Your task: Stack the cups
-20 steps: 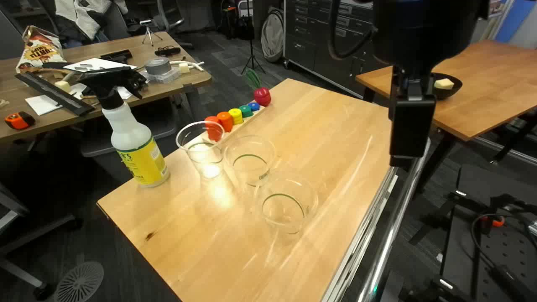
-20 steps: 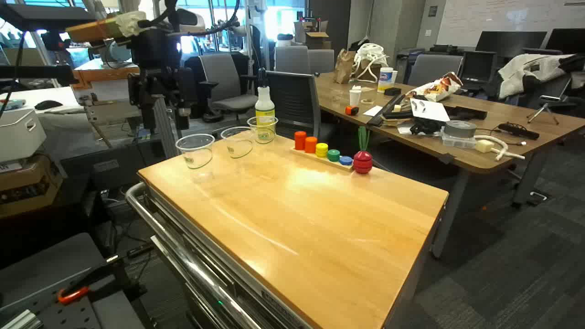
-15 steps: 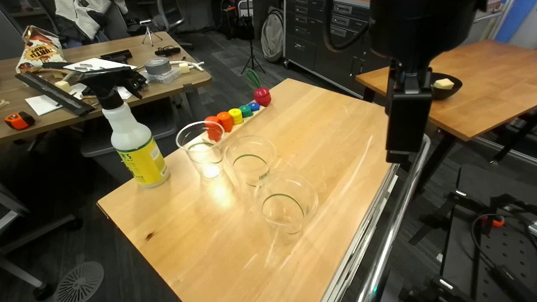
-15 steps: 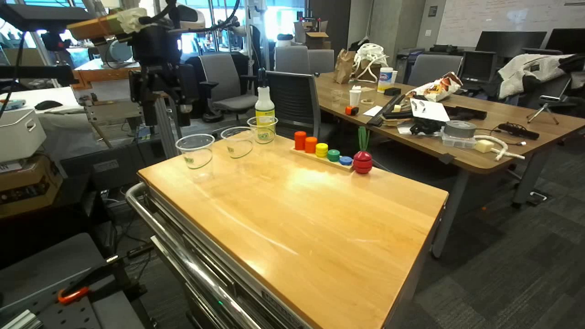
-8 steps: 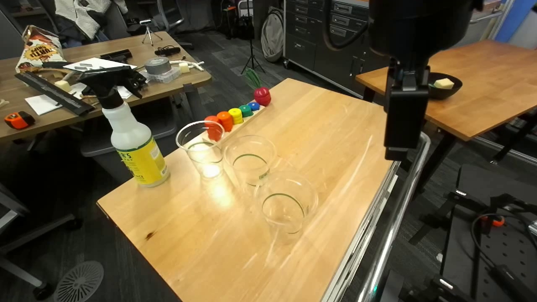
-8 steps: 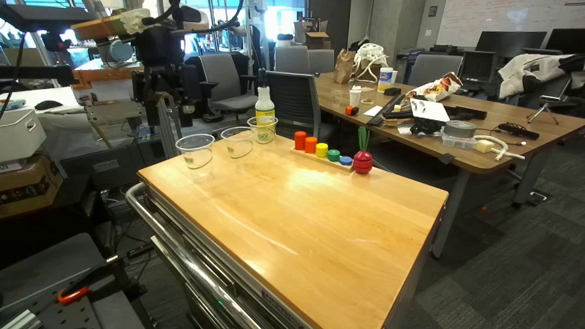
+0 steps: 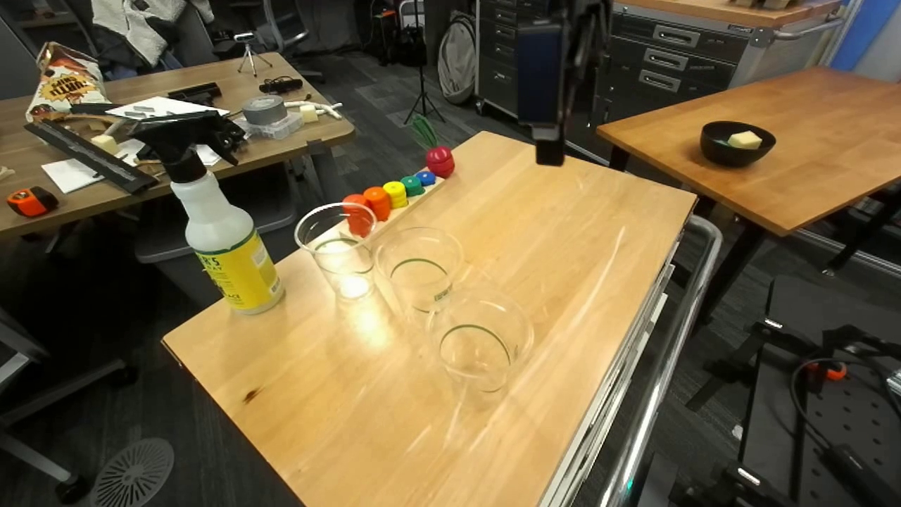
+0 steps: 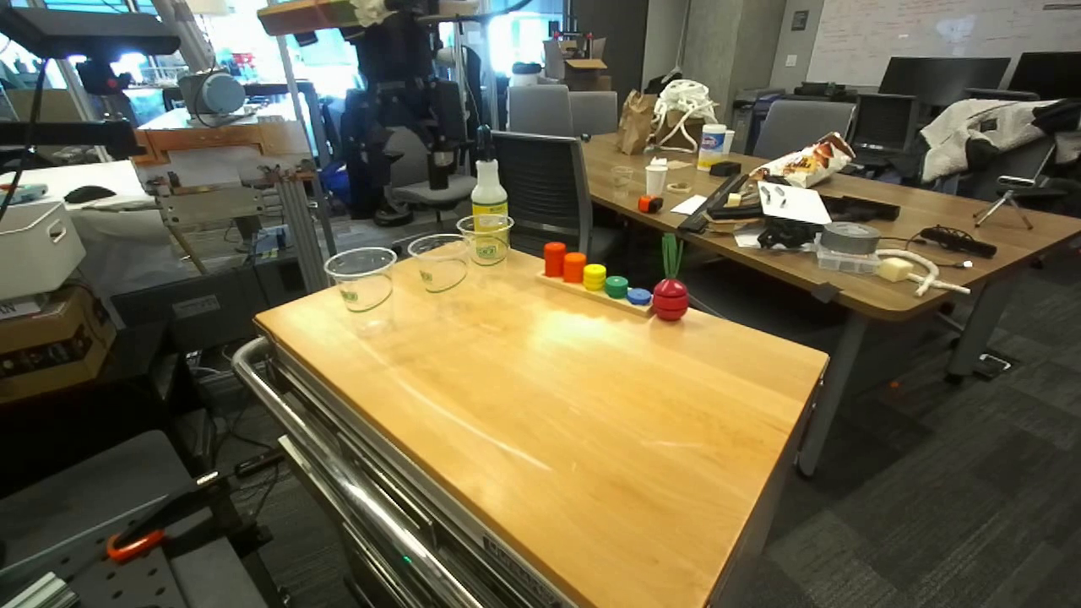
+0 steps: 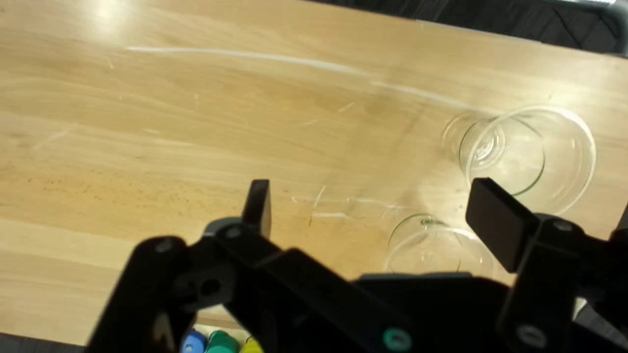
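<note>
Three clear plastic cups stand upright and apart in a row on the wooden table. In an exterior view they are the cup by the spray bottle (image 7: 339, 257), the middle cup (image 7: 420, 271) and the cup nearest the camera (image 7: 482, 341). They also show in an exterior view: near-edge cup (image 8: 361, 283), middle cup (image 8: 439, 268), bottle-side cup (image 8: 486, 245). In the wrist view two cups show, one at right (image 9: 530, 157) and one partly behind the gripper (image 9: 436, 252); the third is hidden. My gripper (image 9: 375, 208) is open and empty, above the table (image 7: 563, 211); it shows in both exterior views (image 7: 549, 144) (image 8: 405, 173).
A yellow-labelled spray bottle (image 7: 236, 260) stands beside the cups at the table corner. A row of rainbow-coloured pieces (image 8: 594, 277) ends in a red radish-like toy (image 8: 670, 301) along one edge. A metal rail (image 8: 363, 490) runs along the opposite side.
My gripper has swung away from the table's rail side, leftward and up in an exterior view and rightward in an exterior view. The cups have not moved.
</note>
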Tool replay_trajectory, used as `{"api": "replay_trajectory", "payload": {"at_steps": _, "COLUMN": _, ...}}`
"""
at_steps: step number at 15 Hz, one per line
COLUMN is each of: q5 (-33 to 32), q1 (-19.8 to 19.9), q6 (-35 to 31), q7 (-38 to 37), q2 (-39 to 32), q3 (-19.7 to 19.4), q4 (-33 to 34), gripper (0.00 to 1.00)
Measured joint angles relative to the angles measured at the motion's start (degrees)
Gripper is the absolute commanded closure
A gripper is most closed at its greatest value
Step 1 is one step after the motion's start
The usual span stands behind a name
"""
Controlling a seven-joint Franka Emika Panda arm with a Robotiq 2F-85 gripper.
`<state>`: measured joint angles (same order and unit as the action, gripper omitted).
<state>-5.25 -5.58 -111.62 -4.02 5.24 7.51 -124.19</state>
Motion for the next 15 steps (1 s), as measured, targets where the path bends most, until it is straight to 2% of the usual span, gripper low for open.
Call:
{"api": "replay_trajectory", "payload": {"at_steps": 7, "q5": -1.5, "q1": -0.1, "q6": -0.4, "q7": 0.5, "q2": -19.4, "q3": -1.3, "q4": 21.0, "gripper": 0.0}}
{"api": "replay_trajectory", "payload": {"at_steps": 15, "q5": -3.1, "q1": -5.0, "q6": 2.9, "q7": 0.6, "q2": -39.3, "q3": -1.2, "q4": 43.1, "gripper": 0.0}}
